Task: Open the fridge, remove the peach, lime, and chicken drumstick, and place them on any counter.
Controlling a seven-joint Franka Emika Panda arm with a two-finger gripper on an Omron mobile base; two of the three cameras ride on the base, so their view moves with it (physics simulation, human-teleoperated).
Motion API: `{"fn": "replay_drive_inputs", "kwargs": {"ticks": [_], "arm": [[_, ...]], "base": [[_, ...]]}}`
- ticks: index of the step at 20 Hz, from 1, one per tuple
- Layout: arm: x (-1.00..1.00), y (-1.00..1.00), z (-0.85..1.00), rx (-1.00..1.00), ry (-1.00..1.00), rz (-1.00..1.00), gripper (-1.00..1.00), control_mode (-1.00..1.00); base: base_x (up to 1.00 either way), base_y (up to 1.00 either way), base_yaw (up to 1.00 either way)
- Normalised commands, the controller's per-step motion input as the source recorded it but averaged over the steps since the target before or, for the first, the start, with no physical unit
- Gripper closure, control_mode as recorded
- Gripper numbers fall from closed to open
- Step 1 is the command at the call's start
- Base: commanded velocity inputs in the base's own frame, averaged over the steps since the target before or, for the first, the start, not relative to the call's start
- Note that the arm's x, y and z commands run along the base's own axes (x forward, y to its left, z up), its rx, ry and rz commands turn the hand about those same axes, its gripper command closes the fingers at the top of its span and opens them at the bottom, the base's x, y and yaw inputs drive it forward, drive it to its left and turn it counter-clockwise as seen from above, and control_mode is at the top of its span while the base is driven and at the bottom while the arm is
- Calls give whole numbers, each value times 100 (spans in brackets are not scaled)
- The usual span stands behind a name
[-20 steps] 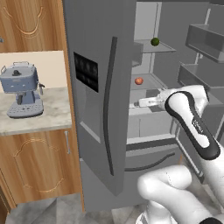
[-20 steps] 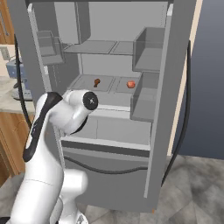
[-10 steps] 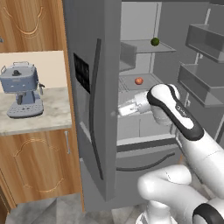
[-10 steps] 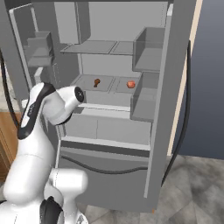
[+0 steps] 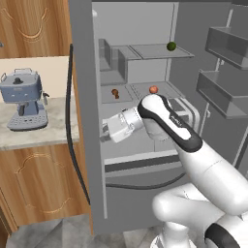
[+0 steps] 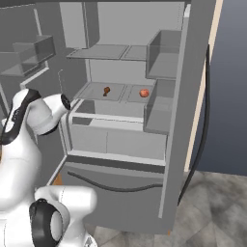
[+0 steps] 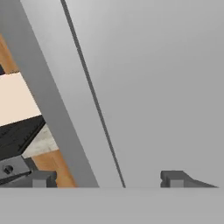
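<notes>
The peach (image 5: 153,89) sits on the middle glass shelf of the open fridge (image 5: 87,97), with the drumstick (image 5: 115,93) on the same shelf to its left and well apart from it; the lime (image 5: 171,46) rests one shelf up, near the front edge. You should expect all three to be light. The peach and lime are round and likely to roll, so close across their widest part. The peach probably bruises under a hard squeeze. Take the drumstick across its thick meaty end, not the thin bone. Your gripper (image 7: 107,179) has its fingers spread wide and holds nothing; it points at the inner face of the left door. The counter (image 5: 29,138) lies beyond that door, carrying a blue coffee machine (image 5: 23,99). You will find no readable writing or brand anywhere.
</notes>
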Motion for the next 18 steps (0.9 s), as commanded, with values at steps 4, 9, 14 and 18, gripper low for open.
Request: {"fn": "replay_drive_inputs", "kwargs": {"ticks": [4, 9, 14, 18], "arm": [[-30, 99, -1, 3, -25, 8, -100, -100], [-24, -25, -9, -5, -5, -16, -100, -100], [-37, -100, 44, -4, 7, -43, -100, -100], [-1, -78, 84, -2, 27, -65, -100, -100]], "base": [[0, 0, 0], [0, 0, 0], [0, 0, 0], [0, 0, 0]]}}
